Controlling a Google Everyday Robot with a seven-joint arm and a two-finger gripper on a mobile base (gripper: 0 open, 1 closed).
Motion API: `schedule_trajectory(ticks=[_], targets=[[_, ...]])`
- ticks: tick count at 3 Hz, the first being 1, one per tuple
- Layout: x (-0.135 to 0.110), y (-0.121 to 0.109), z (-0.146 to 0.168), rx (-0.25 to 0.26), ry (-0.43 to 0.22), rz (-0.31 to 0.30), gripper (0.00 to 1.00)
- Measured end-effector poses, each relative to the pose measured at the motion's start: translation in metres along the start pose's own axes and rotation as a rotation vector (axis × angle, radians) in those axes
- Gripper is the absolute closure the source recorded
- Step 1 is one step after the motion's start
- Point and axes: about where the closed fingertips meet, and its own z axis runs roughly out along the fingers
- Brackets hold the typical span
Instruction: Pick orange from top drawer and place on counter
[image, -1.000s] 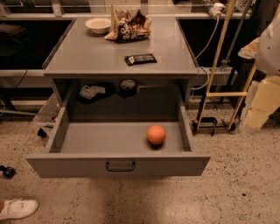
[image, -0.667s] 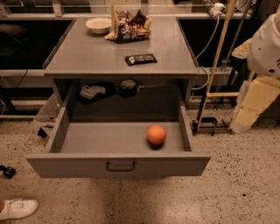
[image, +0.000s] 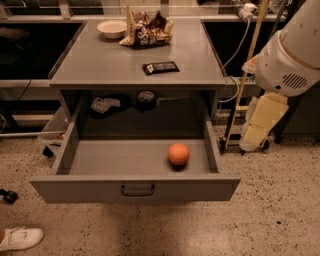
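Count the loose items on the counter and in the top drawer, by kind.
Bowl: 1
Snack bag: 1
Dark wrapped bar: 1
Orange: 1
Dark items at back of drawer: 2
Total: 6
Gripper hangs to the right of the counter, outside the top drawer.

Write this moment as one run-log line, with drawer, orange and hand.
top drawer: open | orange: inside, right side, untouched | hand: hanging right of drawer, apart from it | counter: orange not yet placed

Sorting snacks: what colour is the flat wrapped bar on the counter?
Black wrapped bar, camera view; claw hangs right of the counter.
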Motion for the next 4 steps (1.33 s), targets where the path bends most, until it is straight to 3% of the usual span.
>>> schedule_trajectory(ticks=[1,2,3,4], targets=[[-0.009,-0.005,0.015,0.015,-0.053,-0.009,0.00],[-0.057,-0.030,0.069,-0.011,-0.183,-0.038,0.00],[-0.104,-0.051,0.134,-0.044,-0.264,-0.061,0.00],[-0.130,-0.063,0.189,-0.056,-0.269,-0.077,0.00]])
